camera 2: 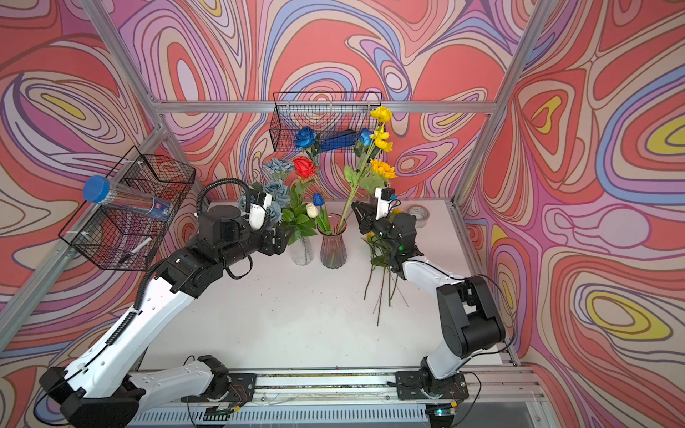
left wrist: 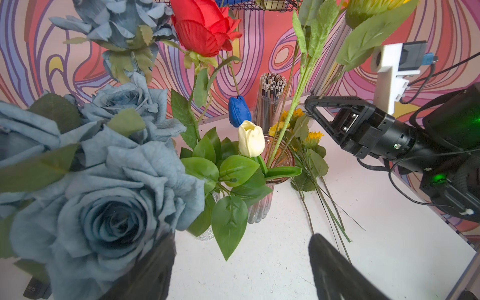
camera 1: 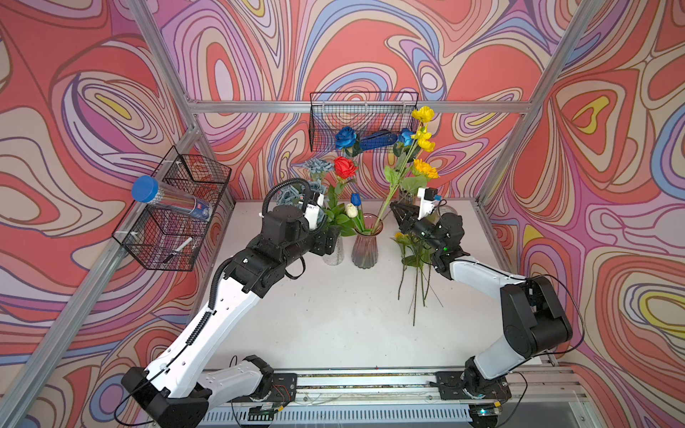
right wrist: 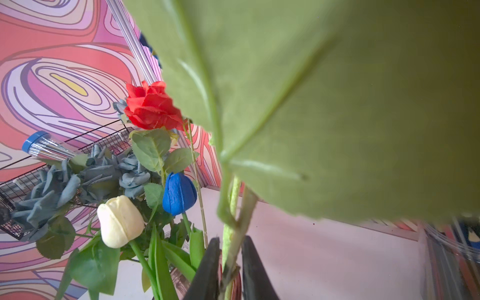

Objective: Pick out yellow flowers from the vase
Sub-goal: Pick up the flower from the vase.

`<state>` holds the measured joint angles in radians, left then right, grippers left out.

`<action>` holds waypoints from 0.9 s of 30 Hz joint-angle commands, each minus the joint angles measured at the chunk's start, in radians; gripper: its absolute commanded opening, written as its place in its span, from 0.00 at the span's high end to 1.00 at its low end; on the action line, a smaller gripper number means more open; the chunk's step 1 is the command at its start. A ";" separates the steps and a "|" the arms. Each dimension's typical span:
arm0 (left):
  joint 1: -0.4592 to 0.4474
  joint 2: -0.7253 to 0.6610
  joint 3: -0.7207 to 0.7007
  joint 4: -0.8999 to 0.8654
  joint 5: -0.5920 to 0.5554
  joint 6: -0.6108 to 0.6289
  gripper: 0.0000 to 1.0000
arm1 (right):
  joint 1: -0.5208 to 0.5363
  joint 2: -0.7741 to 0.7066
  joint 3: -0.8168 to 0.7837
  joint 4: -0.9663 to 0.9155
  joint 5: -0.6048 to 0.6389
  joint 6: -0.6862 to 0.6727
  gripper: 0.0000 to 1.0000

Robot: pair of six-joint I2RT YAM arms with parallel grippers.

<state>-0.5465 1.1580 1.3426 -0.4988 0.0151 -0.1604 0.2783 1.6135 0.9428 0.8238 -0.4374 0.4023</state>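
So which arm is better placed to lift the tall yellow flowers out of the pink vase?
Right. The right end effector is closing around the yellow sunflower's stem just above the pink vase; the left end effector sits open by the grey-blue roses.

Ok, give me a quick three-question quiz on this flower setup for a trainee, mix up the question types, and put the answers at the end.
1. True or false: the left gripper is holding a flower.
2. The right gripper is closing on the stem of: A) the red rose, B) the white tulip, C) the yellow sunflower.
3. Fill in: the loose yellow flowers lie on the ____ beside the tinted vase.

Key
1. False: its jaws stand open and empty.
2. C.
3. Table.
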 commanded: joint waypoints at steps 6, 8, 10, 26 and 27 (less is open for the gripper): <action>0.017 -0.016 -0.010 -0.014 0.013 -0.002 0.18 | 0.005 -0.016 0.010 0.029 -0.011 0.007 0.91; 0.019 -0.016 -0.011 -0.012 0.013 -0.004 0.18 | 0.005 -0.033 0.005 0.026 -0.011 0.005 0.94; 0.019 -0.017 -0.011 -0.011 0.015 -0.005 0.18 | 0.005 -0.053 0.004 0.016 -0.011 0.000 0.96; 0.019 -0.021 -0.005 -0.008 0.032 -0.010 0.18 | 0.006 -0.281 0.124 -0.234 -0.029 -0.125 1.00; 0.019 -0.021 -0.005 -0.010 0.032 -0.010 0.18 | 0.006 -0.302 0.149 -0.271 -0.032 -0.147 1.00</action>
<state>-0.5407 1.1580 1.3396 -0.4988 0.0338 -0.1616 0.2813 1.3777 1.0233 0.6548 -0.4564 0.3244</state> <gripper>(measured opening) 0.821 0.078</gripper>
